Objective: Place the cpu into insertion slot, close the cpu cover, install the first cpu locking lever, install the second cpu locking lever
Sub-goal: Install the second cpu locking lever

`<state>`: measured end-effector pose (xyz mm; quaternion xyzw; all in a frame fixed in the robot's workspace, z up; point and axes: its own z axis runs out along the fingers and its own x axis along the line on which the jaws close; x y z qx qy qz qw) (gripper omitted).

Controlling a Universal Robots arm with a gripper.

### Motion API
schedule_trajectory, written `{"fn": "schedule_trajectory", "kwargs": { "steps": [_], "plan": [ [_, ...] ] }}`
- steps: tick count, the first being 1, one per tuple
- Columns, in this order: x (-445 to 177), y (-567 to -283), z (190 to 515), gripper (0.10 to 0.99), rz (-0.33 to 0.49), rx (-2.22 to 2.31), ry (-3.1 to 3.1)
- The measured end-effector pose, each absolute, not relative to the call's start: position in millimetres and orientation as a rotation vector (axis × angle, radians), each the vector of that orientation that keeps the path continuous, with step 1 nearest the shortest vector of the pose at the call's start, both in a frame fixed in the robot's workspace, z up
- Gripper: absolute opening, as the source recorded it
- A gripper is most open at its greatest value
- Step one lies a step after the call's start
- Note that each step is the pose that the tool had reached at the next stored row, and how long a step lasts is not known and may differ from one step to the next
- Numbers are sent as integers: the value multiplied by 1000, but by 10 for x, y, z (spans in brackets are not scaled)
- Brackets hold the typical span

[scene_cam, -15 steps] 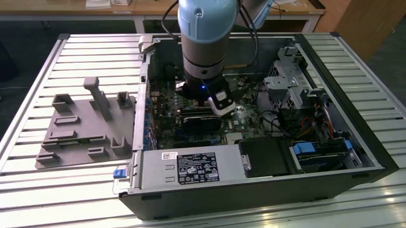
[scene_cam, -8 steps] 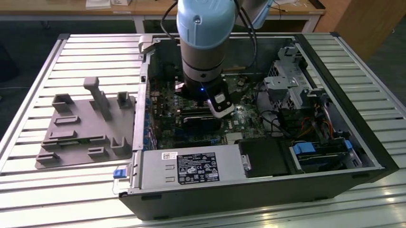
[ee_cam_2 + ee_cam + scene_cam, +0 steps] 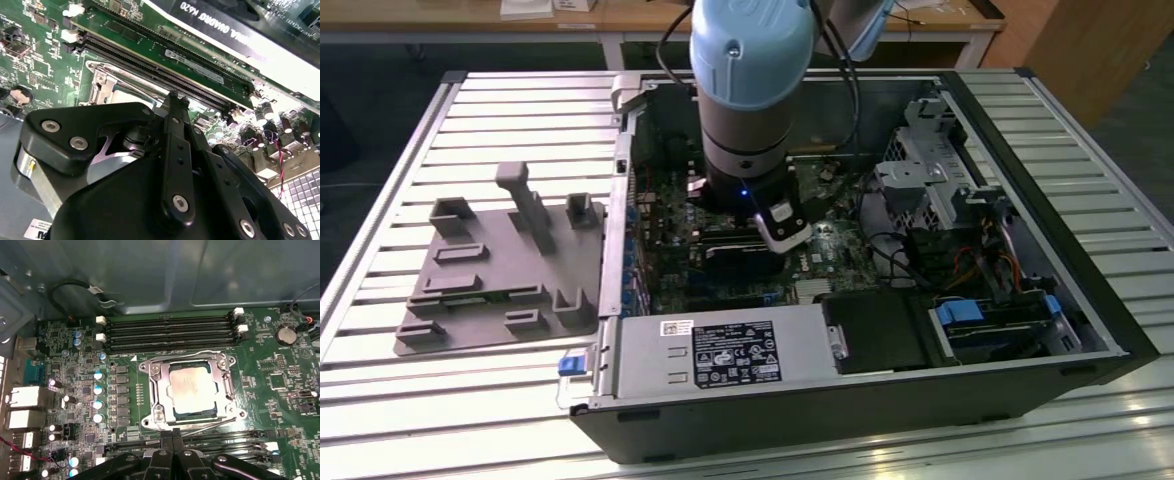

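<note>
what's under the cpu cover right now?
In the first wrist view the cpu cover lies flat over the insertion slot. The cpu shows through its window, silver top up. The slot's contacts are hidden beneath the cpu.

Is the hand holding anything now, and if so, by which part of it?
Nothing is held. The hand is shut and empty, beside the cpu cover, which lies closed over the cpu.
</note>
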<state>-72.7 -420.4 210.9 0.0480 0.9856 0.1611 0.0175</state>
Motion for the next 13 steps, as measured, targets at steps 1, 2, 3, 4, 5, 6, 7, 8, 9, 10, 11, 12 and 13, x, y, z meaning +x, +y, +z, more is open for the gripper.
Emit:
{"fn": "schedule_trajectory", "kwargs": {
  "steps": [1, 2, 3, 4, 5, 6, 7, 8, 9, 10, 11, 12, 13],
  "plan": [
    [-736, -4204, 2098, 102, 501, 149, 3062],
    [-746, -4205, 2088, 102, 502, 149, 3062],
    [-755, -4205, 2081, 102, 503, 149, 3062],
    [-763, -4205, 2074, 102, 504, 149, 3062],
    [-773, -4205, 2067, 102, 506, 149, 3062],
    [-782, -4205, 2059, 102, 508, 149, 3061],
    [-792, -4204, 2050, 102, 511, 149, 3061],
    [-804, -4204, 2043, 102, 513, 149, 3061],
    [-814, -4205, 2035, 102, 515, 149, 3060],
    [-821, -4205, 2028, 102, 517, 149, 3060],
    [-828, -4204, 2021, 102, 520, 150, 3060],
    [-837, -4205, 2016, 102, 523, 150, 3059],
    [-845, -4205, 2011, 102, 527, 150, 3059]
  ]
}}
